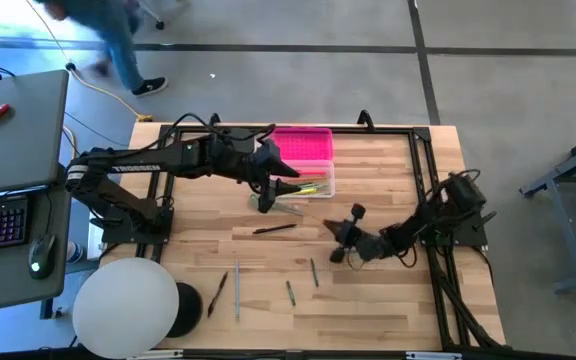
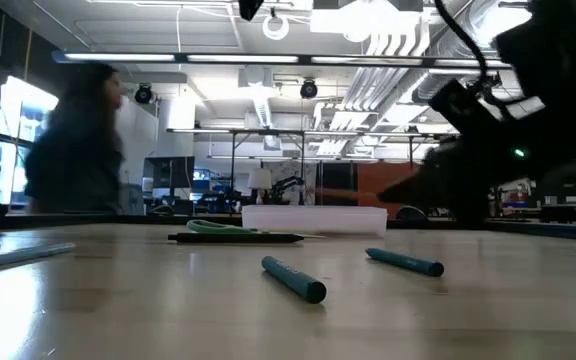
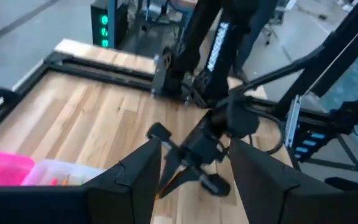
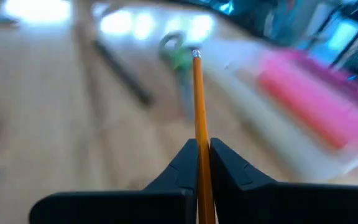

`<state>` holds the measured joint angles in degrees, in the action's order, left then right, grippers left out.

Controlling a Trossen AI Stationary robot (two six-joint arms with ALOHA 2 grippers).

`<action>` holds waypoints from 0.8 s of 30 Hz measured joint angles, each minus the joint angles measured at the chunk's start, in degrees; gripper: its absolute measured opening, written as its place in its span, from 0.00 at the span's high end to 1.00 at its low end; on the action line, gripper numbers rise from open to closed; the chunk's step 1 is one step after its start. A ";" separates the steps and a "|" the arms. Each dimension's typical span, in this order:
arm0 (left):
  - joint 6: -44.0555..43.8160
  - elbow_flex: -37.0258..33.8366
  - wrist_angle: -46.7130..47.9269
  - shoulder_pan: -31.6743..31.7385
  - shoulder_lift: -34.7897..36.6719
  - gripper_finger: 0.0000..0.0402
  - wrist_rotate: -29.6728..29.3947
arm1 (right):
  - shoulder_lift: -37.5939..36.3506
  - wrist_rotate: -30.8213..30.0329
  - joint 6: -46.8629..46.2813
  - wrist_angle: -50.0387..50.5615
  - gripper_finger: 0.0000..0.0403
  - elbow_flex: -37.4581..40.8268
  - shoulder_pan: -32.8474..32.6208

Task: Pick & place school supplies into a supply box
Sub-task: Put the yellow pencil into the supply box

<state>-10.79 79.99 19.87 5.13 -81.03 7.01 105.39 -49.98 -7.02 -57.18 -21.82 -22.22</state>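
Wooden table (image 1: 368,300) in an open lab, person walking past on the floor behind. Right end effector (image 4: 199,155) is clamped on an orange pencil (image 4: 197,93), pinched near one end, the metal-capped end sticking out ahead; in the high view right end effector sits mid-table, just beside the supply box (image 1: 303,165). Left end effector (image 3: 191,180) hangs over the box's clear base with jaws half open, holding nothing. Box: pink lid flipped back, a few pens already inside. Green-handled scissors (image 1: 268,203) lie against its near edge. Black pen (image 1: 274,229), two green pens (image 2: 293,278) and more pens lie loose on the table.

To do this step well: lift clear, swing the pencil parallel to the box's long side, lower it inside the walls before letting go, and mind the left arm crowding the box.

Right wrist view best shows the grip on the pencil; high view alone gives the layout. Low view probably shows the box base, hard to be sure.
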 joint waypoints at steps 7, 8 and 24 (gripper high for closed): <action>-0.02 0.00 -0.06 0.07 0.66 0.45 0.17 | -11.82 12.20 15.96 4.80 0.99 -0.66 12.67; -0.02 0.00 -0.05 0.07 0.70 0.45 0.17 | -13.32 15.31 16.59 8.13 0.99 -1.36 15.32; 0.75 0.00 3.43 0.09 0.87 0.45 -0.11 | -7.56 36.51 21.84 46.65 0.97 -23.19 36.31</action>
<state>-10.03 79.99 23.30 5.21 -80.16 6.90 97.82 -13.48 14.82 -10.54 -45.01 14.09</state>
